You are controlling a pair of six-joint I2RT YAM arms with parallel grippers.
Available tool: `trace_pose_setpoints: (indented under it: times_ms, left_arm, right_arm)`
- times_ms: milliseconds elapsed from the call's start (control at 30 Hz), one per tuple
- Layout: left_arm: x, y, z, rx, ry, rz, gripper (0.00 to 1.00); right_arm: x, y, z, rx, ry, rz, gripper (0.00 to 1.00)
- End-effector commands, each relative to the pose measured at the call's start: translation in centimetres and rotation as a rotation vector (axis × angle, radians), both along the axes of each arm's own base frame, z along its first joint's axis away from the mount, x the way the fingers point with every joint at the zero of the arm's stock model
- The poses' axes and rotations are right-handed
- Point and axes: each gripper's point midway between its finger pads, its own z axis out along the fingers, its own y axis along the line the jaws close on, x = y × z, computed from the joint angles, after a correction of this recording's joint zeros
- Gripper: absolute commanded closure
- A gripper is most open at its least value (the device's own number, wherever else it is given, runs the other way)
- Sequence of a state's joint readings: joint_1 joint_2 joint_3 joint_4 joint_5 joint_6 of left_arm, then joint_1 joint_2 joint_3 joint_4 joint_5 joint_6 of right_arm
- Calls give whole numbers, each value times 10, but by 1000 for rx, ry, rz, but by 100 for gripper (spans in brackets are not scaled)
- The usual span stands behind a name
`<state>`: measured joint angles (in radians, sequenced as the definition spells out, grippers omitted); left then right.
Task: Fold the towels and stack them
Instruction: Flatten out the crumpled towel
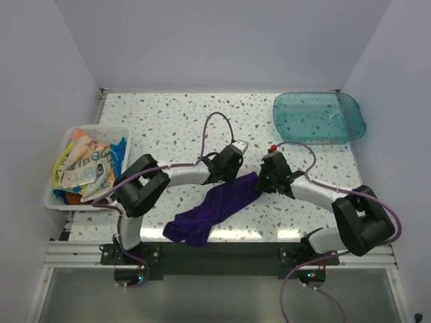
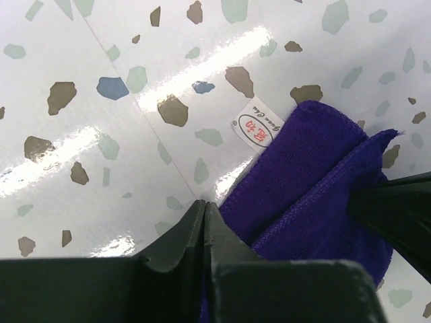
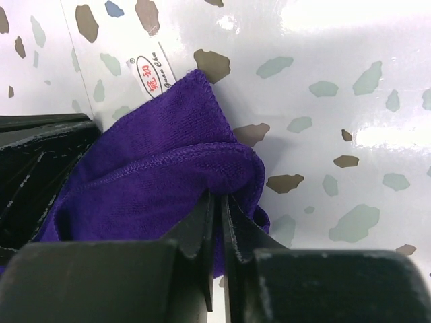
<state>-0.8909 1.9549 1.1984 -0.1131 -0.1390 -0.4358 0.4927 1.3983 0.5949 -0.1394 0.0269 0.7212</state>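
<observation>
Closest to the overhead camera, the left arm (image 1: pixel 143 188) and right arm (image 1: pixel 360 222) rose from the near edge of the speckled table (image 1: pixel 168 121) and reached inward toward each other. Between them the purple towel (image 1: pixel 215 208) lay crumpled in a slanting rope, its bunched end near the front edge and its other end at the middle of the table, where both arms met it. To the left a white basket (image 1: pixel 55 195) held the other towels (image 1: pixel 87 165) in a loose, unfolded heap. At the far right sat a clear blue tray (image 1: pixel 351 128), well apart from the work. The left gripper (image 2: pixel 204 207) had its fingers pressed together at the hem, with purple cloth showing in the slit between them, so it seemed to be pinching the towel's edge. The right gripper (image 3: pixel 217 198) was likewise closed, nipping a rolled fold of the same end just beside it. A small white label (image 2: pixel 257 126) stuck out from that corner, flat on the table. Both holds sat near one corner, so the step looked like the start of spreading the cloth. To do it well, the pair would need to lift together, then one hold should work along the hem toward the next corner, keeping the edge taut and the cloth low, so that it lands flat and square before any fold.
</observation>
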Motion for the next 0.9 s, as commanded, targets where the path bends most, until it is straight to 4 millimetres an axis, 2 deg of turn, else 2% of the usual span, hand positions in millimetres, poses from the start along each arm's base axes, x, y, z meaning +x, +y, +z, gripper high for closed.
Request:
trace_pose_setpoints:
  times_ms: [0, 67, 233, 333, 400, 433, 500, 533, 567, 600, 633, 733, 800, 833, 867]
  left_arm:
    - [-21, 23, -43, 84, 95, 31, 95]
    - [-29, 21, -47, 67, 122, 20, 99]
    - [-40, 21, -44, 33, 147, 28, 98]
    - [-43, 34, -43, 39, 139, 80, 98]
    - [-51, 52, -49, 53, 156, 139, 98]
    - [-57, 66, -51, 64, 159, 169, 98]
    - [-63, 80, -53, 46, 174, 243, 99]
    - [-76, 96, -57, 52, 192, 269, 100]
    - [-79, 102, -58, 40, 198, 298, 100]
    - [-84, 107, -58, 15, 213, 345, 100]
    - [-97, 120, -60, 9, 228, 365, 100]
    - [-108, 131, -53, -64, 237, 424, 100]
    - [-106, 127, -43, -126, 218, 432, 100]
    - [-106, 123, -34, -169, 209, 422, 100]
    - [-105, 121, -30, -188, 201, 416, 99]
  right_arm:
    - [-11, -15, -15, -63, 31, -29, 97]
    - [-8, -15, -12, -62, 15, -27, 100]
    - [2, -5, -3, -29, -36, 12, 100]
    - [13, 3, -2, -12, -73, 37, 100]
    - [24, 14, -4, -5, -77, 81, 100]
    - [33, 19, -2, 5, -96, 94, 100]
    - [52, 34, -3, 14, -115, 146, 100]
    - [59, 41, -2, 22, -123, 167, 100]
    - [76, 53, 7, 39, -150, 187, 100]
    - [80, 57, -3, 24, -130, 215, 100]
    - [84, 62, -5, 27, -126, 235, 100]
    - [104, 71, -3, -2, -135, 284, 100]
    - [116, 76, 5, -15, -166, 312, 98]
    - [116, 74, 5, -30, -156, 315, 96]
    - [116, 65, 4, -79, -142, 298, 90]
